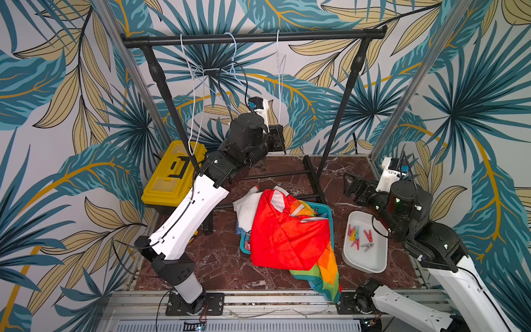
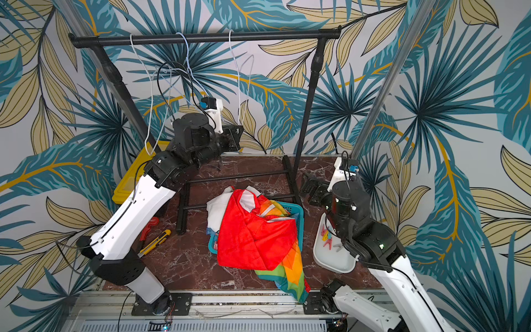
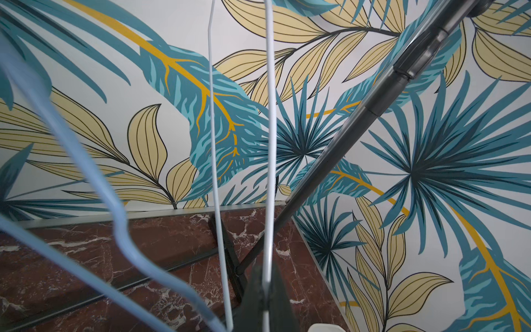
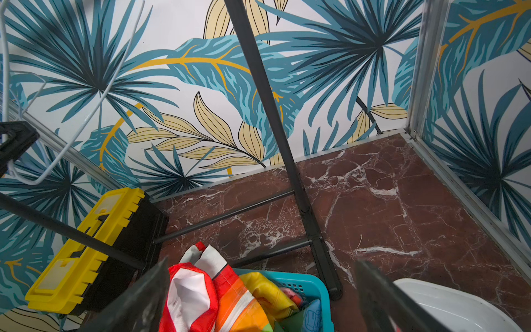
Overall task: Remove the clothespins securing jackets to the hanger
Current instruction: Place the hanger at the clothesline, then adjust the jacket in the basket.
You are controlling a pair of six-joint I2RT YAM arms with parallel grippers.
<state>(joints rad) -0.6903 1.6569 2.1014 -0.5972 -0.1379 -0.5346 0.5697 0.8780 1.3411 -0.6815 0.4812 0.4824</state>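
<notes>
Several clothespins [image 1: 359,235] [image 2: 327,238], red, pink, yellow and grey, lie in a white tray [image 1: 365,267] [image 2: 336,266]. The jackets [image 1: 287,235] [image 2: 253,235] [image 4: 201,296], red and rainbow-striped on top, are heaped in and over a teal basket [image 1: 321,208] [image 4: 313,284]. My left gripper [image 1: 277,136] [image 2: 234,135] [image 3: 265,276] is raised under the rail, shut on the wire of the rightmost white hanger [image 1: 280,86] [image 3: 270,143], which hangs bare. Raised on the right, my right gripper [image 1: 355,186] [image 2: 311,188] [image 4: 261,299] stands open and empty.
A black clothes rail [image 1: 253,37] carries two more bare wire hangers [image 1: 198,86]; its legs and floor bars [image 1: 313,178] cross the marble floor. A yellow toolbox [image 1: 172,175] [image 4: 86,253] stands at the back left. A yellow utility knife [image 2: 155,241] and a red wrench [image 2: 149,227] lie beneath my left arm.
</notes>
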